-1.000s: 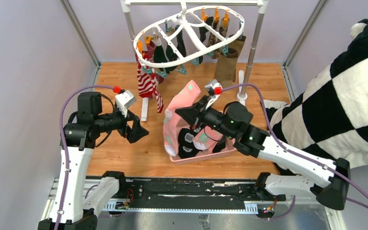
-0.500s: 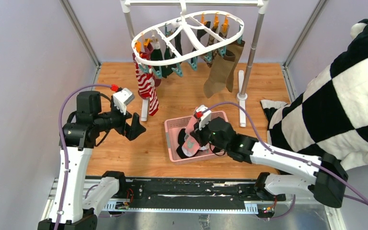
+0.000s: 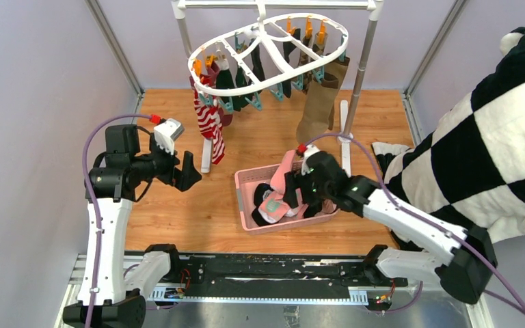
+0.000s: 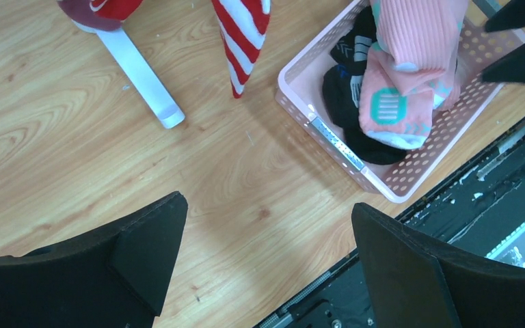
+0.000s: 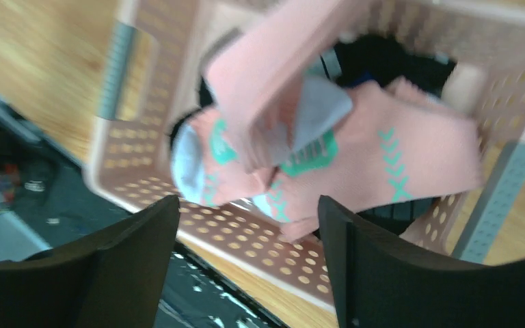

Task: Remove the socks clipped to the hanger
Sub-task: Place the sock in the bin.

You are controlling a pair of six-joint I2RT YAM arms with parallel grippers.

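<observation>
Right tool [image 5: 246, 212], spread wide, hovers just above pink socks [image 5: 396, 157] in the basket [image 5: 294, 270]. Left tool [image 4: 266, 219], likewise spread, hangs near the striped sock [image 4: 246, 34].

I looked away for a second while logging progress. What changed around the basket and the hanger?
The right gripper came down with the pink sock from above the pink basket and now hangs open over it. The sock lies inside, apparently let go. The hanger has swung slightly. The left gripper, open, has barely moved, and the striped sock remains clipped.
</observation>
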